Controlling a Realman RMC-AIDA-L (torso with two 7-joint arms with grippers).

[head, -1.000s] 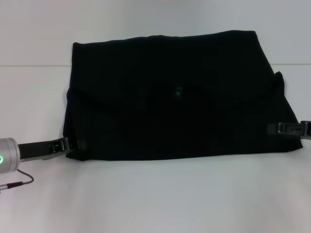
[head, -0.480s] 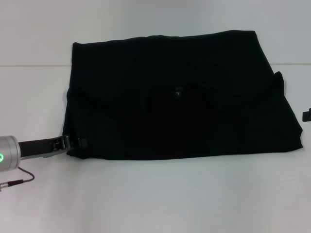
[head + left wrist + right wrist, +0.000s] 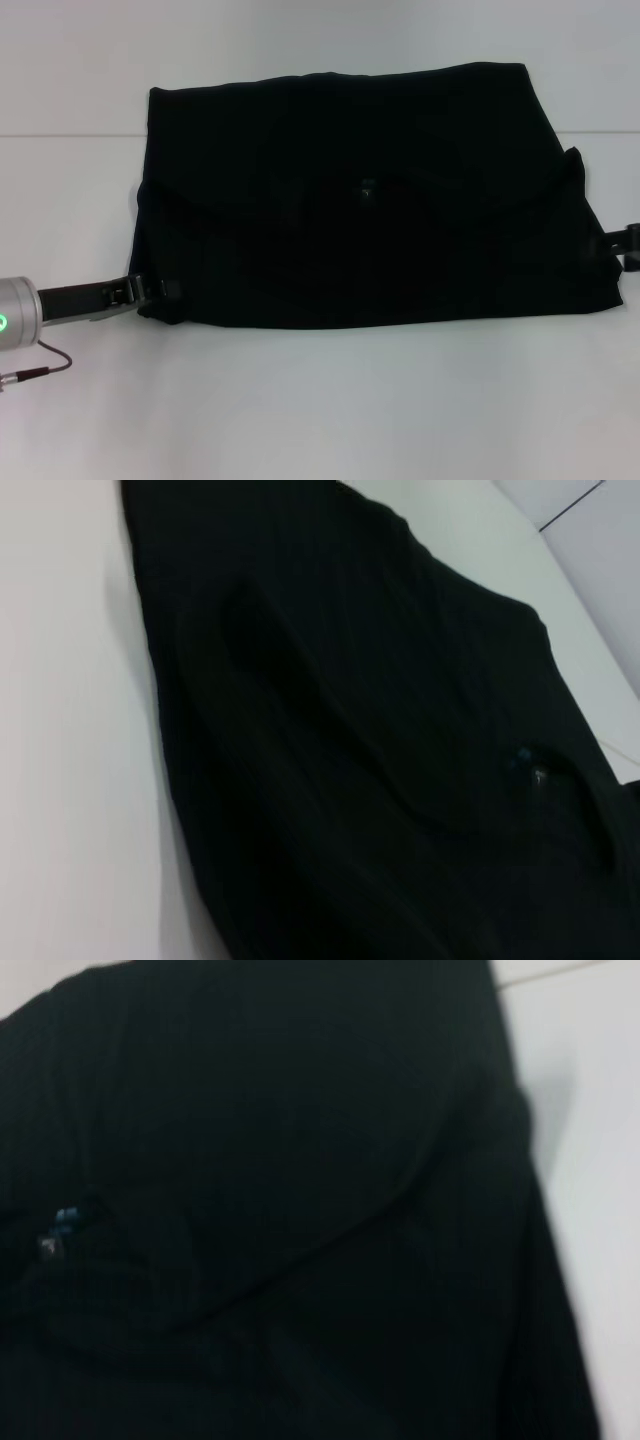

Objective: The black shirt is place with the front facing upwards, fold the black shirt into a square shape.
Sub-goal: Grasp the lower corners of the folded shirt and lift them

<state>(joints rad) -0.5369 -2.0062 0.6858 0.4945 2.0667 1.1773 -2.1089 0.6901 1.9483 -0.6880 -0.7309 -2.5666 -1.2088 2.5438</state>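
A white table [image 3: 320,400] with a thin dark seam line [image 3: 70,135].

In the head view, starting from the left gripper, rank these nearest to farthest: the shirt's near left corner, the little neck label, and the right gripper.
1. The near left corner of the black shirt, right at the left gripper.
2. The neck label, mid-shirt.
3. The right gripper, at the far right edge of the view.
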